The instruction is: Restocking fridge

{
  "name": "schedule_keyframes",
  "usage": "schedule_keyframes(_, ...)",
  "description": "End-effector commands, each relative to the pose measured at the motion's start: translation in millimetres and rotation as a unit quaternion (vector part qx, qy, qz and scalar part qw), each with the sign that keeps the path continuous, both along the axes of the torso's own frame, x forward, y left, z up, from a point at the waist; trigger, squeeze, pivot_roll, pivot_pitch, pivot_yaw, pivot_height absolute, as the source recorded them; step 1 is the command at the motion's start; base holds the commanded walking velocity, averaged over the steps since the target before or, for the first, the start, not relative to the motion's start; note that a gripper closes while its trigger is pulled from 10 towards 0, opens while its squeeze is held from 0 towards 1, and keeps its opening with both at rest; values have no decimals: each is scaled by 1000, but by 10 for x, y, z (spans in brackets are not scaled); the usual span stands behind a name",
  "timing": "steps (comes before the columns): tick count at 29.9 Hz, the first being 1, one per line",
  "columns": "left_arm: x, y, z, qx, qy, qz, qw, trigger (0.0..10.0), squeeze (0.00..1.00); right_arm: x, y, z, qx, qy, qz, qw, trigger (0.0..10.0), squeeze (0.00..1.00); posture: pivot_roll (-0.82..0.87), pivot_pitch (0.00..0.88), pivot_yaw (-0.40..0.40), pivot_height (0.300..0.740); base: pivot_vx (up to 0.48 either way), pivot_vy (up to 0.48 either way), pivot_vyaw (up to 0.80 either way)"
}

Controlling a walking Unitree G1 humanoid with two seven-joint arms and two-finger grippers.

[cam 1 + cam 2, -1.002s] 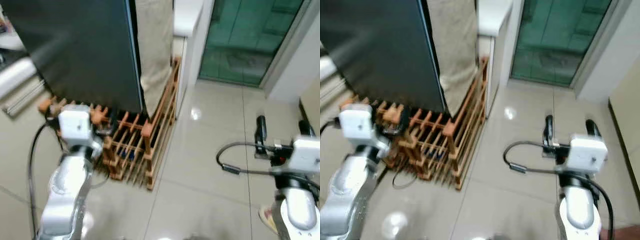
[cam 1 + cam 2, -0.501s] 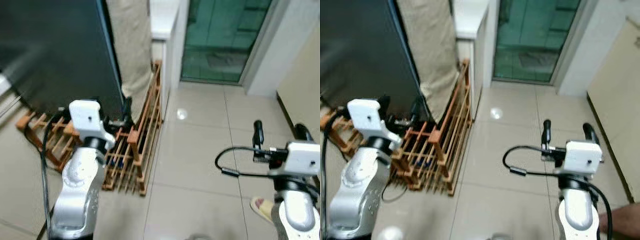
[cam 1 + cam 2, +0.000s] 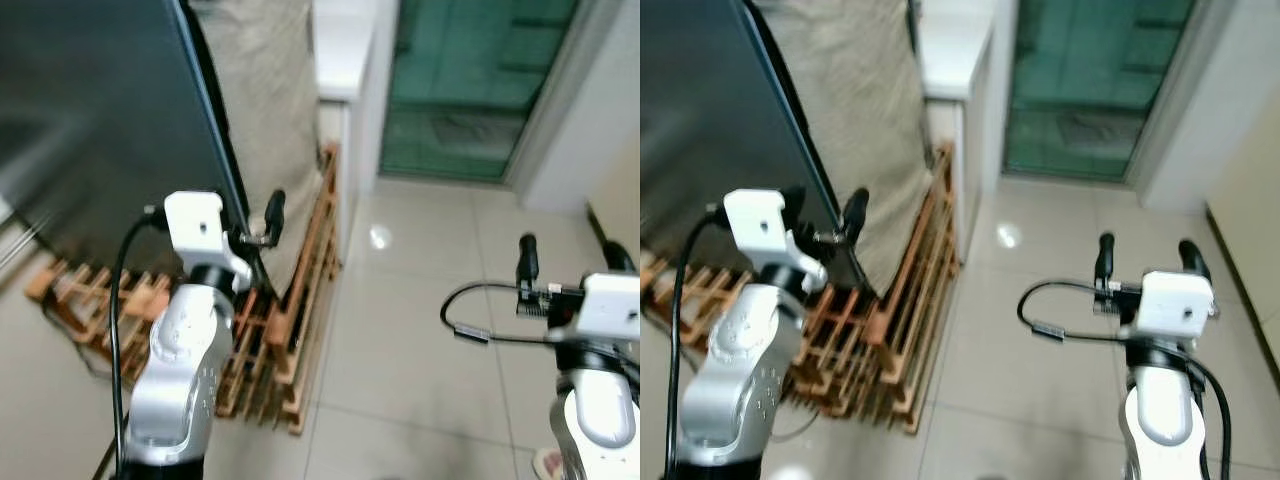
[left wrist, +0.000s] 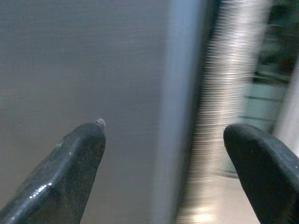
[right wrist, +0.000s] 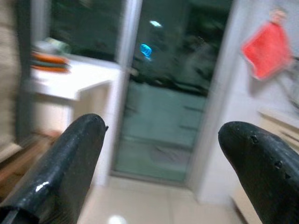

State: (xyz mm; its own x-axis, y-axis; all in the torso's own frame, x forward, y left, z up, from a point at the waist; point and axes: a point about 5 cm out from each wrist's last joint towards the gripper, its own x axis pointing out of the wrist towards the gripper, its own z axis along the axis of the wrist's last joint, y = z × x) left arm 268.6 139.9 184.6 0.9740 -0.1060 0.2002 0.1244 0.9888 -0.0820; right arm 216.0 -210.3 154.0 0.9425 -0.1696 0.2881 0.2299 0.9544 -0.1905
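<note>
A shiny tiled floor (image 3: pixel 420 330) runs to a green glass door (image 3: pixel 1090 80). The left gripper (image 4: pixel 163 154) is raised with fingers spread, at the dark fridge door (image 3: pixel 90 120) edge above a wooden rack (image 3: pixel 290 310). The right gripper (image 5: pixel 159 154), also spread, faces a white bench (image 5: pixel 70 77) and red cloth (image 5: pixel 268 46).

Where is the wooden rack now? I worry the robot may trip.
In the eye views, the wooden rack sits on the floor on the robot's left, against the dark fridge base, below the left pincer.

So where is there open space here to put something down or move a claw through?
The tiled floor between the wooden rack and the right claw is bare, up to the green glass door. It is crowded around the left claw, close against the dark fridge door and above the rack.
</note>
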Motion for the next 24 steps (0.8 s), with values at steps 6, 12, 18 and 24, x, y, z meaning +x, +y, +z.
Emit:
schedule_keyframes(6, 54, -87, -78, 13, 43, -41, 998, 10000, 0, -2, 62, -52, -1, 14, 15, 1000, 10000, 271, -142, 49, 32, 732, 0, 0, 0)
schedule_keyframes(12, 221, -344, 27, 5, 53, -107, 993, 10000, 0, 55, 39, -27, 11, 16, 12, 1000, 10000, 271, -148, 96, 34, 732, 0, 0, 0)
schedule_keyframes(18, 331, -441, 137, -10, 49, -94, 994, 10000, 0, 35, 23, -16, 10, 21, 11, 1000, 10000, 271, -166, 137, 46, 732, 0, 0, 0)
schedule_keyframes(24, 468, -390, 260, -55, 41, -46, 997, 10000, 0, 11, -2, -15, 9, 27, 7, 1000, 10000, 271, -192, 163, 40, 732, 0, 0, 0)
